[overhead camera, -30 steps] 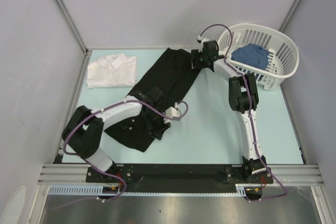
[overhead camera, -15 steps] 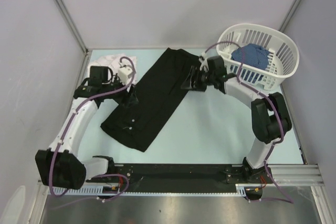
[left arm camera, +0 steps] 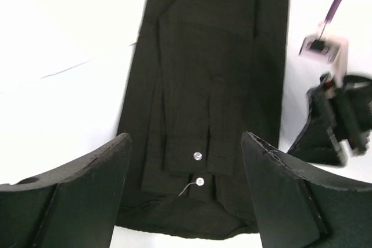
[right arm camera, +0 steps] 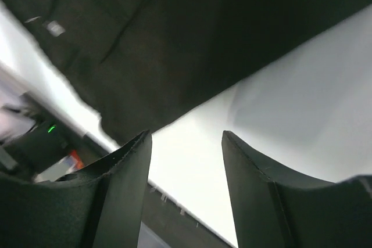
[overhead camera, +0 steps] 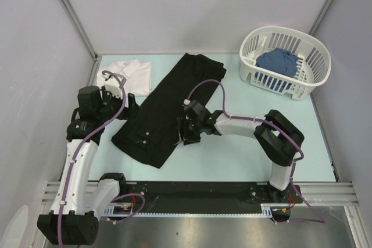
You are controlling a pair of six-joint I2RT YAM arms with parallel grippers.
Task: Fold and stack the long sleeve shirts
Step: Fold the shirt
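Observation:
The black long sleeve shirt (overhead camera: 168,108) lies folded into a long strip, running diagonally from the back middle to the front left of the table. It fills the left wrist view (left arm camera: 215,85), two small white buttons showing near its lower end. The white shirt (overhead camera: 129,74) lies folded at the back left. My left gripper (overhead camera: 129,107) is open and empty, at the black shirt's left edge. My right gripper (overhead camera: 185,133) is open and empty, at the shirt's right edge near its front end; the right wrist view shows the cloth edge (right arm camera: 145,56) above bare table.
A white slatted basket (overhead camera: 317,71) with a blue cloth (overhead camera: 277,61) inside stands at the back right. The table (overhead camera: 244,155) is pale blue, walled at the left, back and right. A black rail (overhead camera: 192,190) runs along the front edge.
My right gripper has swung from the shirt's back end down to its front right edge. My left gripper has risen from over the black shirt and moved back and left toward the white shirt.

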